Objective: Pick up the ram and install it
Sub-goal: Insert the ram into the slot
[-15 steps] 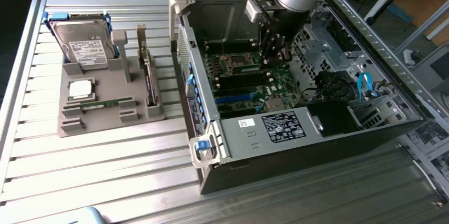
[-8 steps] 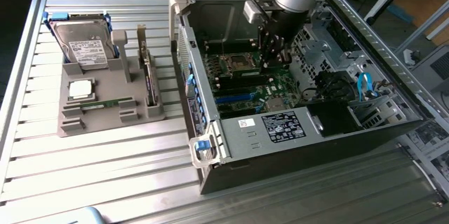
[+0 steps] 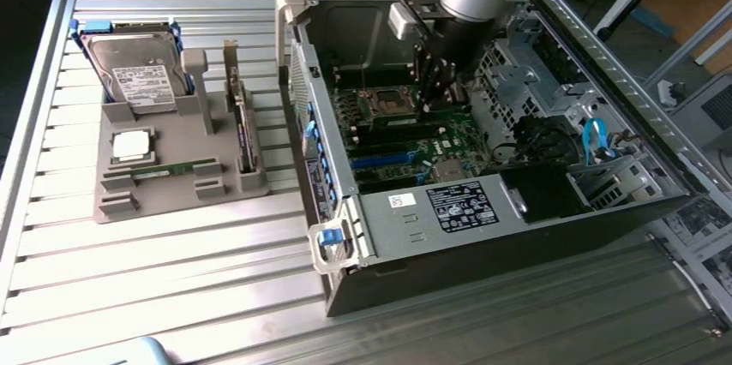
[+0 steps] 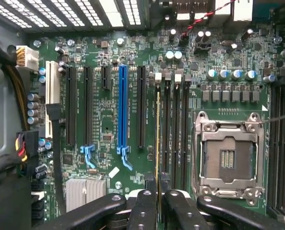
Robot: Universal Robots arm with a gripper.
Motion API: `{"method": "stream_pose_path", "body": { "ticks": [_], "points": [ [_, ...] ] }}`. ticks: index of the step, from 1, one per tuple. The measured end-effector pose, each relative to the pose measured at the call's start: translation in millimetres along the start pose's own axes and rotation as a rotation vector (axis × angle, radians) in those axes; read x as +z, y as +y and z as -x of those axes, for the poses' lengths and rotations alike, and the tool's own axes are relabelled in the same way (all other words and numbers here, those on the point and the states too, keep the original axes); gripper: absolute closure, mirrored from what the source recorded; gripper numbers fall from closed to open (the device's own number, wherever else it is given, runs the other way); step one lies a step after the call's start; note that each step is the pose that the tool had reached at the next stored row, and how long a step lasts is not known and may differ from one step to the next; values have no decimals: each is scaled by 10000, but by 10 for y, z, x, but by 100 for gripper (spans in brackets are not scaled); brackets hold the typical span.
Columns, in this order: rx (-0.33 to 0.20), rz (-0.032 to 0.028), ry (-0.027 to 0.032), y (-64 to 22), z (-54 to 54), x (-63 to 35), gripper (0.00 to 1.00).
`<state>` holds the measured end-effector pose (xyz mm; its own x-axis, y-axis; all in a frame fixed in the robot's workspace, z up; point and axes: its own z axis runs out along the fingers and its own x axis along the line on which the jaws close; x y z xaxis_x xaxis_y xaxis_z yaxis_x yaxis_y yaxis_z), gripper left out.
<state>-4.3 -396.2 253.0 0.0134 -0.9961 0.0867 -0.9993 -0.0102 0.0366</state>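
Exterior view, left to right: grey moulded parts holder (image 3: 171,168) on the slatted metal table (image 3: 137,296), carrying a silver hard drive (image 3: 137,74), a square silver CPU chip (image 3: 132,145) and a dark expansion card (image 3: 240,125) seen edge-on. Open black computer case (image 3: 481,176); arm reaches inside, gripper (image 3: 441,99) partly hidden by its own body. Wrist view: gripper (image 4: 159,206) clamped on thin green ram stick (image 4: 158,139), held edge-on above a black memory slot beside the empty CPU socket (image 4: 226,158); its faces hard to make out.

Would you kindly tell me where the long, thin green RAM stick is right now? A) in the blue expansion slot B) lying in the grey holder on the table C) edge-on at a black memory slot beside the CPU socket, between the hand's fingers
C: the wrist view shows the long, thin green RAM stick edge-on at a black memory slot, with the hand closed around it.
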Motion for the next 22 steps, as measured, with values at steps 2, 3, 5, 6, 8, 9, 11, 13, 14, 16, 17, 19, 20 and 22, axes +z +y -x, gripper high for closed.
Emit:
{"method": "stream_pose_path", "body": {
  "ticks": [2,3,5,6,8,9,11,13,14,16,17,19,20,22],
  "points": [
    [0,0,11,13,1,16,87],
    [2,1,17,25,2,25,87],
    [8,1,23,57,4,42,87],
    [13,1,26,71,5,50,87],
    [27,3,42,87,7,69,87],
    [37,5,49,87,8,79,87],
    [51,5,56,87,9,100,87],
    [61,6,60,87,11,116,87],
    [64,6,61,87,11,121,87],
    [69,7,63,90,12,130,87],
    [74,7,63,94,13,136,87],
    [78,8,63,102,14,148,87],
    [80,8,63,104,14,152,87],
    [81,8,63,104,15,161,87]
  ]
}}
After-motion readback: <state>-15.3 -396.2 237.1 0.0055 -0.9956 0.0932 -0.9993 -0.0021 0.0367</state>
